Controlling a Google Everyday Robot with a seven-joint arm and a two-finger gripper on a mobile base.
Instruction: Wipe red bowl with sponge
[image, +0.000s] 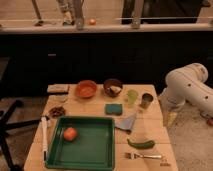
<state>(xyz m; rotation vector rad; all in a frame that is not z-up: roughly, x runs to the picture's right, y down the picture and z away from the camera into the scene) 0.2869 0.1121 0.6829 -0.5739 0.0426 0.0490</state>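
Observation:
The red bowl (86, 89) stands at the back of the wooden table, left of a dark brown bowl (113, 87). In front of the two bowls, near the table's middle, the teal sponge (114, 108) lies flat. My white arm (190, 86) reaches in from the right. Its gripper (170, 118) hangs down beside the table's right edge. It is open and empty, well to the right of the sponge and the bowl.
A big green tray (95, 150) with an orange fruit (70, 133) fills the front left. A grey cloth (127, 122), a green cup (132, 96), a metal cup (146, 100), a green pepper (141, 144), a fork (145, 156), a white marker (44, 137) and a small dish (57, 111) are scattered about.

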